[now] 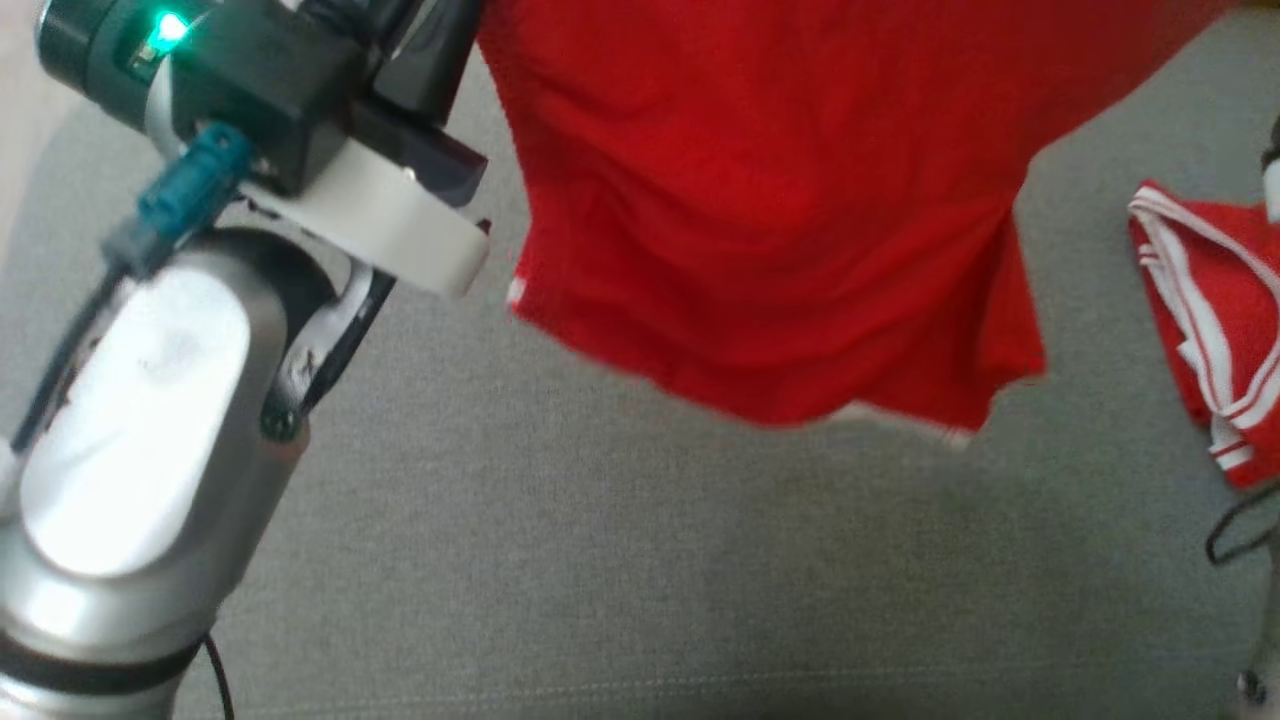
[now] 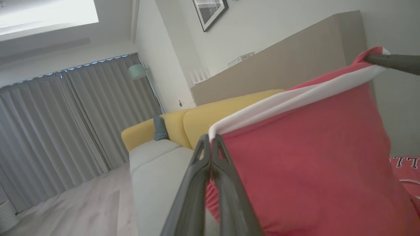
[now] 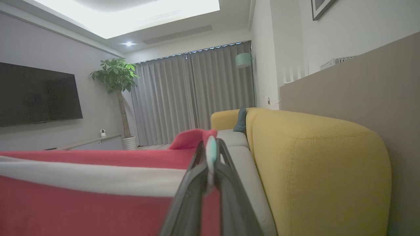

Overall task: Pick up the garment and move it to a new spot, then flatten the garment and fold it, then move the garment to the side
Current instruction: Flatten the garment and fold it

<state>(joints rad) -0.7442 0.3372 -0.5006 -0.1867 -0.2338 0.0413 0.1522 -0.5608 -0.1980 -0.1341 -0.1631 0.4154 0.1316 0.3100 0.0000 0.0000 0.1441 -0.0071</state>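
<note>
Garment (image 1: 760, 200) hangs stretched between left fingers (image 2: 197, 183) and right fingers (image 3: 192, 190), each pair clenched on its white-banded edge, evidently to spread it flat over the sofa seat (image 1: 600, 560).

Red cloth, white trim, grey and yellow all round.

The garment (image 1: 760, 200) I hold is plain red with a white band along its edge. My left gripper (image 2: 211, 139) and right gripper (image 3: 211, 141) have dark grey fingers. A second garment (image 1: 1215, 320) is red with thin white stripes. The sofa seat (image 1: 600, 560) is grey, its backrest (image 3: 315, 157) mustard yellow, the cushion (image 3: 241, 119) teal. The curtains (image 3: 190, 95) are grey, the plant (image 3: 115, 75) green, the lamp shade (image 3: 243, 60) mint.
</note>
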